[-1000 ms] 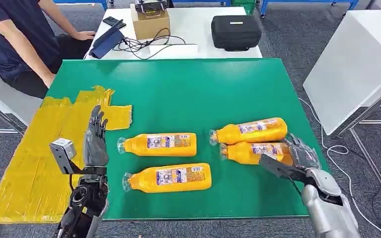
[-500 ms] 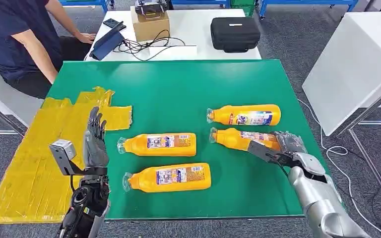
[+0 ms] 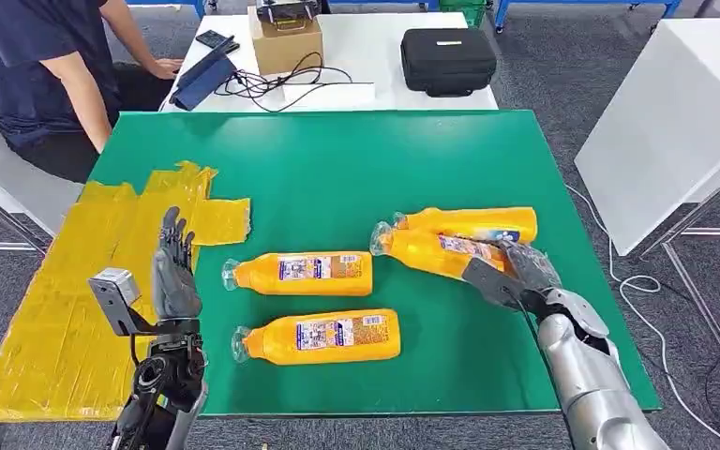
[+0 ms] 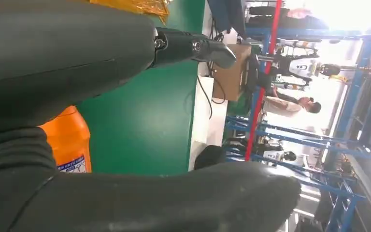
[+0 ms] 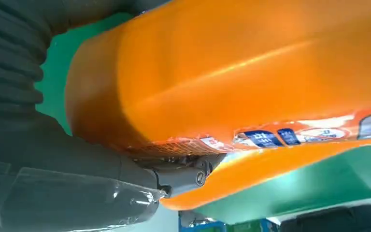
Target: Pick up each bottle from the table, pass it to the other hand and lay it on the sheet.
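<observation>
Held bottle [image 3: 431, 251] is orange, gripped at its base end by right hand [image 3: 516, 274], cap end tilted up-left, just off the green table [image 3: 337, 159]; close-up in the right wrist view confirms fingers wrapped on it. A 2nd bottle [image 3: 473, 223] lies right behind, touching or nearly so. 2 more bottles [image 3: 300, 272] lie mid-table. Left hand [image 3: 175, 272] is upright w/ fingers apart, holding nothing, near yellow sheet [image 3: 75, 281]. Risk, as I judge it: grip sits far from the bottle's middle, so it may swing or slip during the pass; the neighbour could get knocked & roll.
</observation>
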`<state>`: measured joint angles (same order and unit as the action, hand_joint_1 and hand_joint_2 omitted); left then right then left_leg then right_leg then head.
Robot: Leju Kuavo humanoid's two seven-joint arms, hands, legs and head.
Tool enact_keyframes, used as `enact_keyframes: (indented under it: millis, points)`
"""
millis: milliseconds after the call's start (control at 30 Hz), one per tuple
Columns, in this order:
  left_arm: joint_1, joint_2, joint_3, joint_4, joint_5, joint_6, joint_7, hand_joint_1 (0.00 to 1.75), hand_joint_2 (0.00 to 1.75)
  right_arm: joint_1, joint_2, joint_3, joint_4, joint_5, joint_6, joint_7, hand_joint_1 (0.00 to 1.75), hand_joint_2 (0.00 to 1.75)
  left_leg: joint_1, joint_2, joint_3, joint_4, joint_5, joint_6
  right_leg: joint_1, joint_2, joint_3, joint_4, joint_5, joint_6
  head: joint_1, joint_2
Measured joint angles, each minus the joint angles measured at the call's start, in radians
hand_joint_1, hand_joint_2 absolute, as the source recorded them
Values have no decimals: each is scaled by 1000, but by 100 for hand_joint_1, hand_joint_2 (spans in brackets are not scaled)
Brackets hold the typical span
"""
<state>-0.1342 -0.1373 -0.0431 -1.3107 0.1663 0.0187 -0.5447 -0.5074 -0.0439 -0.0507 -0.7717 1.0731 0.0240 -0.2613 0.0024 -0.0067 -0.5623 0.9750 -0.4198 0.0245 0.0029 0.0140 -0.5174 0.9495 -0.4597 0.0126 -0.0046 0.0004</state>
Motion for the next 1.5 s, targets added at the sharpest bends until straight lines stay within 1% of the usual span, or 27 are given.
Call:
enact_keyframes:
  millis: [67,100,167,233,300,367,433,533,633,700,767,900,1000,1100,1300,1367,1500]
  points:
    - [1,0,0,0,2,2,0,0,0,11,2,-5,-19,-41,-5,-35,175,175,0,0,-2,0,0,0,0,0,-2,0,0,0,0,0]
    - [2,0,0,0,3,3,0,0,175,24,3,-12,-45,-80,-3,-56,175,175,0,-1,-2,0,0,0,0,-1,-2,0,0,0,0,0]
    - [9,0,5,0,11,4,0,0,175,66,5,-21,-155,-186,5,-71,175,175,0,-3,-3,0,0,0,0,-2,-3,0,0,0,0,0]
    - [21,0,21,0,24,4,-7,0,175,123,2,-27,-304,-273,-6,-56,175,175,0,-3,-5,0,0,0,0,-3,-4,0,0,0,0,0]
    - [31,3,35,0,38,-3,-12,0,175,167,-1,-31,-423,-314,-31,-33,175,175,0,-3,-6,0,0,0,0,-3,-6,0,0,0,0,0]
    - [34,3,44,0,45,-18,-12,0,175,196,-1,-30,-503,-330,-56,-21,175,175,0,-3,-7,0,0,0,0,-2,-6,0,0,0,0,0]
    - [35,3,45,0,51,-33,-12,0,175,206,-1,-16,-534,-367,-86,-23,175,175,0,-2,-7,0,0,0,0,-2,-6,0,0,0,0,0]
    - [33,2,44,0,72,-67,0,0,175,199,13,27,-529,-426,-126,-47,175,175,0,-2,-7,0,1,0,0,-2,-6,0,0,0,0,0]
    - [15,-2,29,5,99,-88,12,0,175,139,46,91,-456,-461,-185,-54,175,175,0,-1,-6,0,2,-1,0,-1,-7,1,0,0,0,0]
    - [-1,-6,16,12,134,-121,32,0,175,100,71,129,-413,-478,-201,-53,175,175,0,-1,-6,0,3,0,0,-1,-6,2,0,0,0,0]
    - [-30,-11,-1,31,166,-164,56,0,175,39,110,165,-336,-477,-221,-36,175,175,0,-1,-6,0,4,0,0,-2,-7,3,0,0,0,0]
    - [-93,-47,-50,68,221,-229,116,0,175,-79,201,226,-169,-465,-251,11,175,175,0,-1,-6,0,4,0,0,-2,-7,3,0,0,0,0]
    - [-137,-73,-96,97,242,-251,147,0,175,-142,263,259,-46,-457,-267,31,175,175,0,-2,-6,0,4,0,0,-2,-7,3,0,0,0,0]
    - [-157,-87,-124,113,254,-254,154,0,175,-175,296,277,33,-456,-276,33,175,175,0,-2,-7,0,4,0,0,-2,-8,3,0,0,0,0]
    - [-191,-109,-174,126,261,-252,179,0,175,-205,365,325,157,-433,-259,82,175,175,0,-2,-8,0,4,0,0,-2,-10,3,0,0,0,0]
    - [-199,-111,-182,127,273,-239,180,0,175,-213,381,363,182,-488,-258,104,175,175,0,-2,-9,0,4,0,0,-2,-10,3,0,0,0,0]
    - [-202,-111,-187,127,278,-209,178,0,175,-219,396,521,201,-602,-245,172,175,175,0,-2,-8,0,4,0,0,-2,-10,3,0,0,0,0]
